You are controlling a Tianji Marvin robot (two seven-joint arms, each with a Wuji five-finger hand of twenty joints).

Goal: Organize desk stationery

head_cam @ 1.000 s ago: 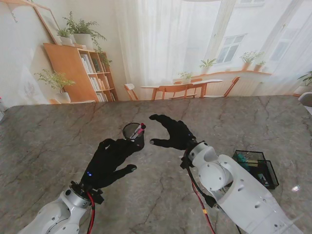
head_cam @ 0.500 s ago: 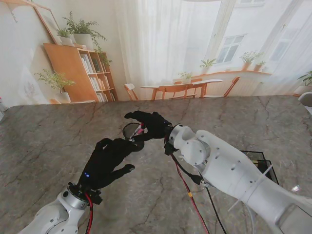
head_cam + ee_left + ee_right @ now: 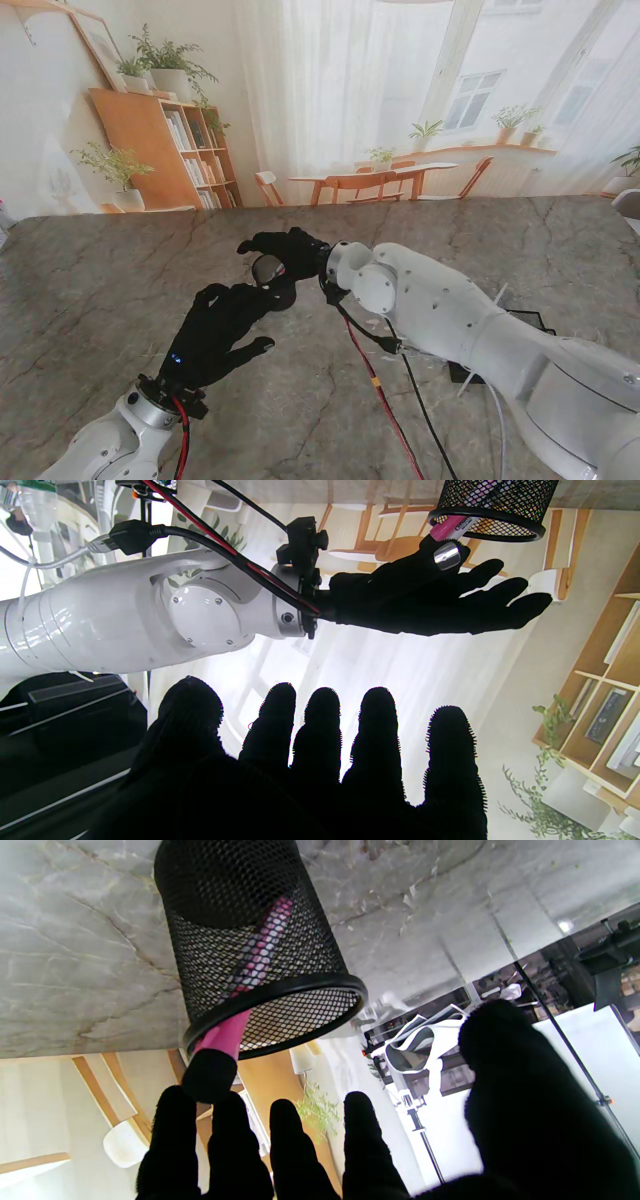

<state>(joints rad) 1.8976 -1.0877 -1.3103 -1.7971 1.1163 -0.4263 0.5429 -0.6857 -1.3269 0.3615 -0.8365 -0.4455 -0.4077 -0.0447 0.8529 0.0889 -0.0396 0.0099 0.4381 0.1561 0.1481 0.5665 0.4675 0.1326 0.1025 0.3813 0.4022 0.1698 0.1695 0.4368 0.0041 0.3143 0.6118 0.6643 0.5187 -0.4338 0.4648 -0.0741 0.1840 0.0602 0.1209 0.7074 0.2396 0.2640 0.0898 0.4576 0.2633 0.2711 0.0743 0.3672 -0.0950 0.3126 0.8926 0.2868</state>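
Observation:
A black mesh pen cup (image 3: 266,271) stands near the table's middle with a pink marker (image 3: 260,965) leaning inside it, its black cap (image 3: 209,1075) sticking out over the rim. My right hand (image 3: 290,254) hovers flat over the cup's rim, fingers stretched out and open, holding nothing. From the left wrist view the right hand (image 3: 435,597) lies just off the cup (image 3: 492,502) and the marker's end (image 3: 457,522). My left hand (image 3: 225,325) rests open, fingers spread, just nearer to me than the cup; its fingertips (image 3: 320,720) grip nothing.
A black mesh tray (image 3: 528,318) sits at the right, mostly hidden behind my right forearm (image 3: 450,310). Red and black cables (image 3: 375,385) hang from that arm over the marble table (image 3: 100,290).
My right hand has swept left from beside the cup to over its rim, and its arm now covers most of the tray. The left hand has barely moved.

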